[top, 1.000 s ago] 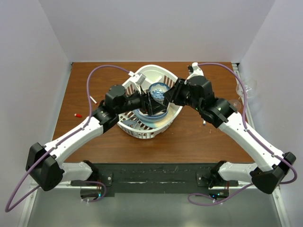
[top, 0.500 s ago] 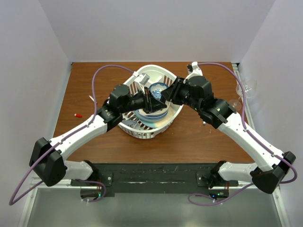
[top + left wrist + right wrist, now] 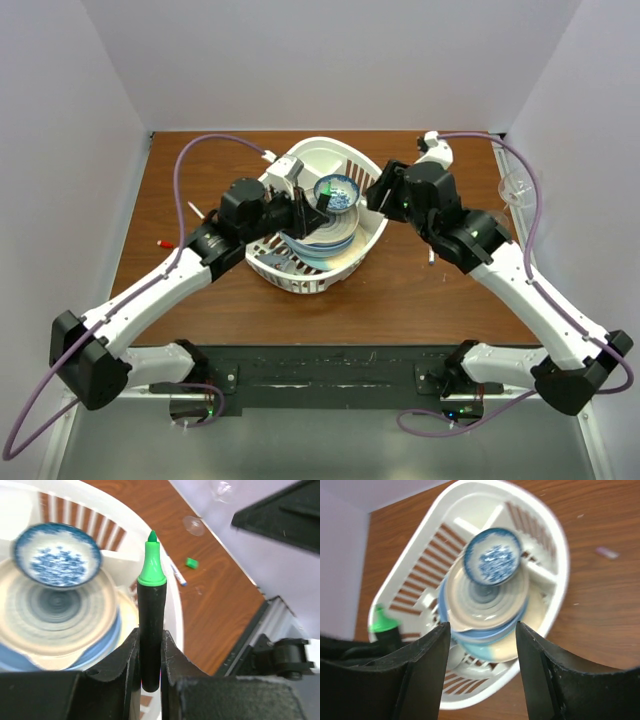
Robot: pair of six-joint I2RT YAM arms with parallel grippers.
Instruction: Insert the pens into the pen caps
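My left gripper (image 3: 150,647) is shut on the black barrel of a stubby marker (image 3: 151,605), which stands upright with its bare green tip (image 3: 151,567) over the white basket's rim (image 3: 176,625). From above, the left gripper (image 3: 308,213) hangs over the basket (image 3: 318,144). My right gripper (image 3: 481,627) is open and holds nothing, above the basket's right side (image 3: 376,195). In its view the marker's green tip (image 3: 382,622) shows at the left. A bright green cap (image 3: 192,563) and a thin white pen (image 3: 176,574) lie on the brown table. A red cap (image 3: 164,243) lies far left.
The basket holds stacked plates (image 3: 487,605) with a blue-patterned bowl (image 3: 335,190) on top. A wine glass (image 3: 517,188) stands at the table's right edge. Another thin pen (image 3: 431,257) lies under the right arm. White walls close in the table on three sides.
The left gripper has shut on the marker and drawn back a little to the left. The right gripper has opened and pulled away to the right.
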